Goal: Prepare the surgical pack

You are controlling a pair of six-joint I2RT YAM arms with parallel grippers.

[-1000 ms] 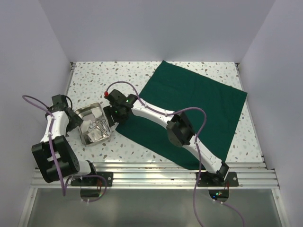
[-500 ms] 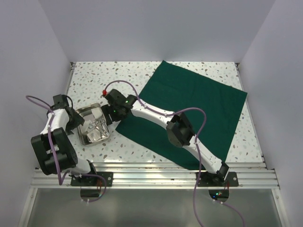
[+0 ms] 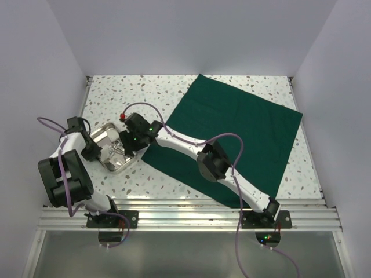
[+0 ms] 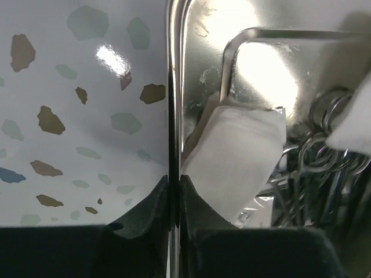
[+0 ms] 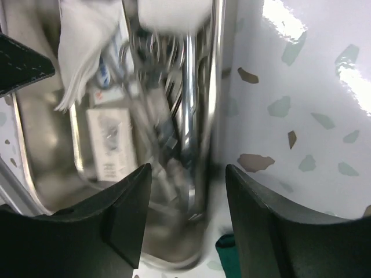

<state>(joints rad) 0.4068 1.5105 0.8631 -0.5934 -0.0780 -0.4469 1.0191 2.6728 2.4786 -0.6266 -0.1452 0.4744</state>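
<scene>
Steel tray (image 4: 200, 69) rim pinched by left fingers (image 4: 148, 217) (right fingers (image 5: 255, 226) spread astride it).

The top camera is fixed above and behind the arm bases and looks down from far away on the whole table (image 3: 110, 98), with the green cloth (image 3: 243, 127) and the steel tray (image 3: 119, 167) in one view. The two wrist cameras look from very near past the left gripper (image 4: 174, 186) and the right gripper (image 5: 188, 169) onto opposite sides of this tray, and both share its inside with the white gauze (image 4: 232, 150)
</scene>
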